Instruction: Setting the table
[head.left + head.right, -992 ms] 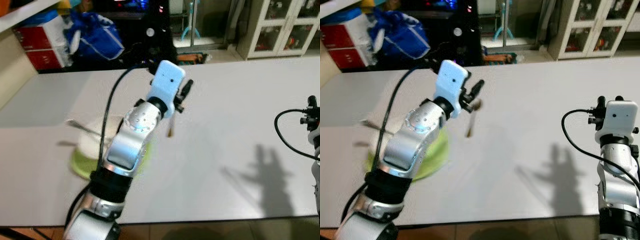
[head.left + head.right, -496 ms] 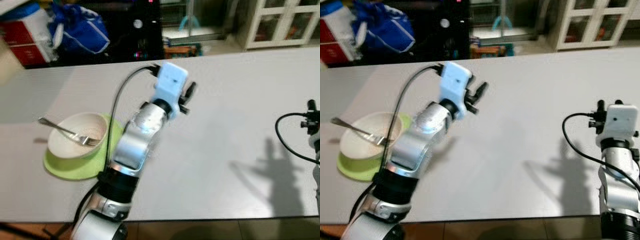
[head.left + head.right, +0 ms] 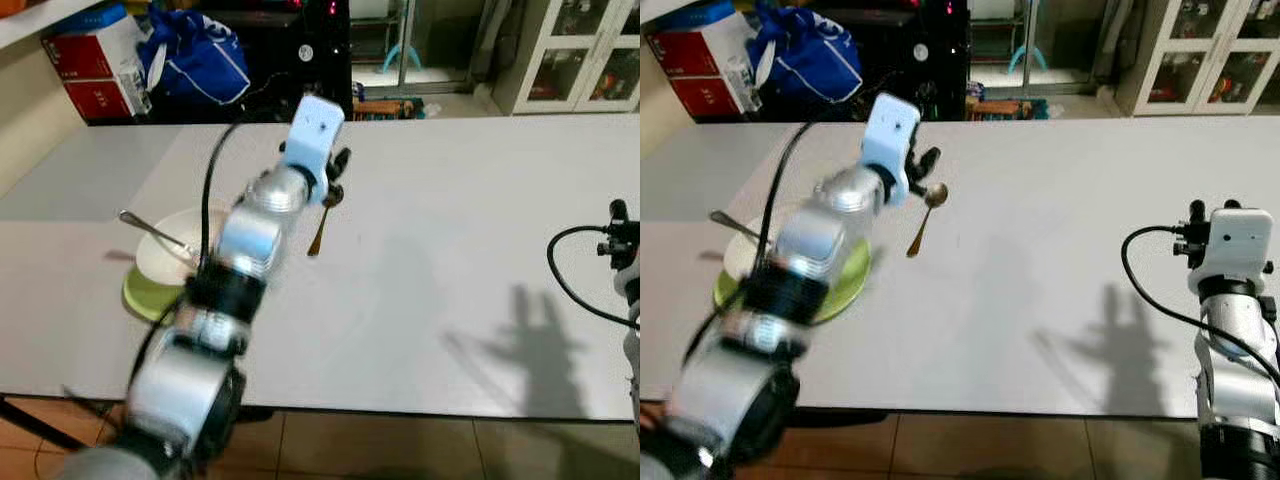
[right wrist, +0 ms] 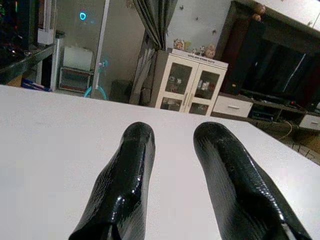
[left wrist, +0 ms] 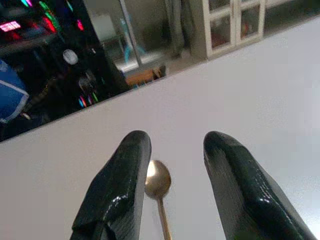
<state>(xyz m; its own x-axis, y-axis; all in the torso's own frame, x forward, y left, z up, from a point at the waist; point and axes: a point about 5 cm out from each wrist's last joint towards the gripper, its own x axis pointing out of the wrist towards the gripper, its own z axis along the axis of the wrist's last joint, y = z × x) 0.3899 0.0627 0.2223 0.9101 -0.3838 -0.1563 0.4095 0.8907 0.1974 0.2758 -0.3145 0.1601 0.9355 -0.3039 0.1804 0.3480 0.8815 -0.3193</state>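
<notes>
White table [image 3: 1060,250] runs wide across the room, with a dark shelf of electronics, a blue bag [image 3: 195,62], red boxes [image 3: 95,72] and a white glass-door cabinet [image 3: 1200,50] behind it. Left arm [image 3: 240,270] stretches forward and up from the near edge, elbow low, wrist with its pale blue camera housing raised over the table. Left gripper [image 5: 172,165] points out over the tabletop, fingers [image 5: 125,185] spread apart, gripping nothing. Gold spoon [image 3: 923,215] lies flat on the table just beside and under the fingertips, bowl end toward the far side, handle slanting back toward the near edge; in the left wrist view the spoon bowl sits in the gap, close to one finger, contact can't be told. Near the table's left side, a white bowl [image 3: 165,255] sits on a green plate [image 3: 145,292], partly hidden by the arm, with a silver fork [image 3: 150,230] resting inside it, handle sticking out over the rim to the left. Right arm [image 3: 1230,330] stands upright at the near right edge, cable looping off it. Right gripper [image 4: 172,155] hovers low over bare table, fingers parted, empty.
</notes>
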